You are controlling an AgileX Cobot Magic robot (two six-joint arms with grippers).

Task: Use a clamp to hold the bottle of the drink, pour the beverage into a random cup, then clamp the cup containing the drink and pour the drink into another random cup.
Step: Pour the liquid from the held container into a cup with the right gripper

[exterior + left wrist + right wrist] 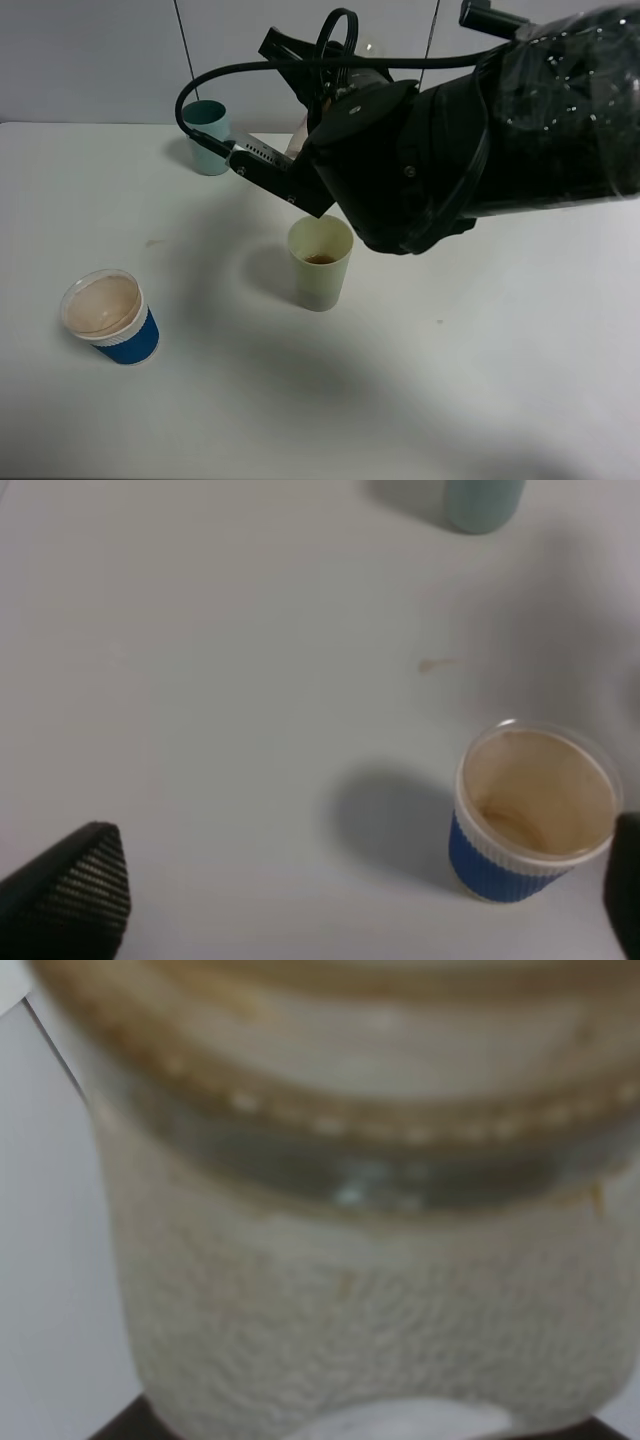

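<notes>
White table (pixel 480 380) with teal tumbler (pixel 208 138), pale yellow-green tumbler (pixel 320 275), blue-sleeved cup (pixel 112 318)

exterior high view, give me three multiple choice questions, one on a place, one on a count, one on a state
1. Where does the teal cup stand on the table?
A. at the back left
B. at the front right corner
C. dead centre

2. How many cups are on the table?
A. two
B. three
C. five

3. What does the pale yellow-green cup hold?
A. nothing at all
B. a little brown liquid
C. clear water up to the brim

Answers:
1 A: it stands near the far edge, left of the arm.
2 B: the teal cup, the pale yellow-green cup and the blue-sleeved cup are the only ones.
3 B: a small brown pool shows low inside it.
</notes>
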